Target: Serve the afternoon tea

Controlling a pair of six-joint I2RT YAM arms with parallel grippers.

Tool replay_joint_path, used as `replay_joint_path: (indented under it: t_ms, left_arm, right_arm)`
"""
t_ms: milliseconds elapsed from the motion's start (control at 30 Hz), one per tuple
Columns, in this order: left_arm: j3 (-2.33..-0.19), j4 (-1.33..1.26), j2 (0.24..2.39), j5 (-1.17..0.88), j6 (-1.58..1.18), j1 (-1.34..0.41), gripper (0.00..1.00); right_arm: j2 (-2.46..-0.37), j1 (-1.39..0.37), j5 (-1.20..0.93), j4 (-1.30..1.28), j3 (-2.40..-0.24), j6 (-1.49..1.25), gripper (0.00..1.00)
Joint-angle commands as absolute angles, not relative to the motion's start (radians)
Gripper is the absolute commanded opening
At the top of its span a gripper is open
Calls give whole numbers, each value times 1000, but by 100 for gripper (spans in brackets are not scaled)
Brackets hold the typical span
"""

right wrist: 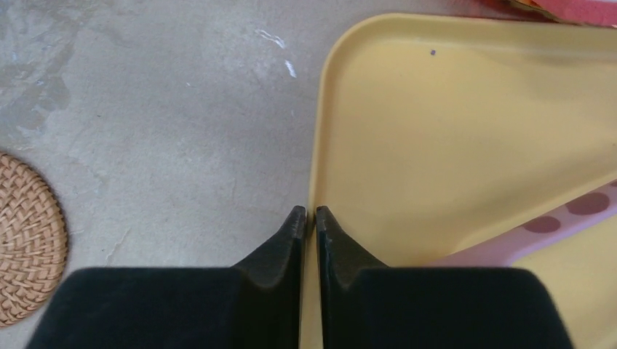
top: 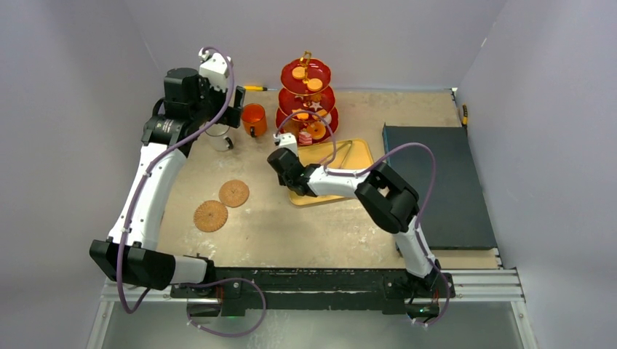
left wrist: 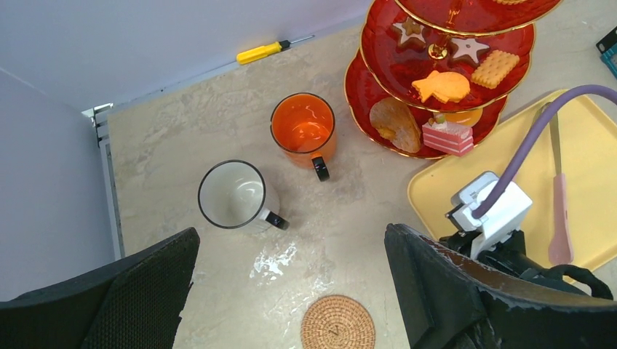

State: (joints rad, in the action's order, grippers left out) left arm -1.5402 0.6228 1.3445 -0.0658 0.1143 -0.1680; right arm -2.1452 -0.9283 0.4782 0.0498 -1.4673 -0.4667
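The table [top: 305, 233] bears a yellow tray [top: 361, 158] just in front of the red three-tier stand [top: 291, 98] with its pastries [left wrist: 440, 86]. The right gripper [right wrist: 309, 214], jaws pressed together, hovers at the tray's left rim. The left gripper [left wrist: 291, 233], jaws spread wide, hangs above the orange mug [left wrist: 303, 131] and the white mug [left wrist: 233, 195]. Two coasters [top: 233, 193] lie nearer the arms.

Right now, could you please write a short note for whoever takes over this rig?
Left claw: open, empty, above the white mug and orange mug.
Right claw: shut at the yellow tray rim; I cannot tell whether it pinches it.
Done: pastries sit on the red stand; tongs lie on the tray.
Left: both mugs stand on bare table, off the coasters; probably set one on each.
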Motion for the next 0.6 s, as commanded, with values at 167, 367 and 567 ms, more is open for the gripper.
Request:
replay_joint_path:
  t_ms: [167, 367, 567]
  left_arm:
    - [-1564, 615, 1310, -55, 113, -157, 99]
    - [-1568, 616, 1307, -74, 110, -157, 99]
    - [-1571, 622, 1324, -62, 110, -155, 99]
  right_arm:
    - [-2010, -888, 539, 63, -1334, -539, 7]
    - [-1951, -873, 556, 79, -1278, -535, 17]
    - [-1912, -919, 536, 146, -1318, -442, 56]
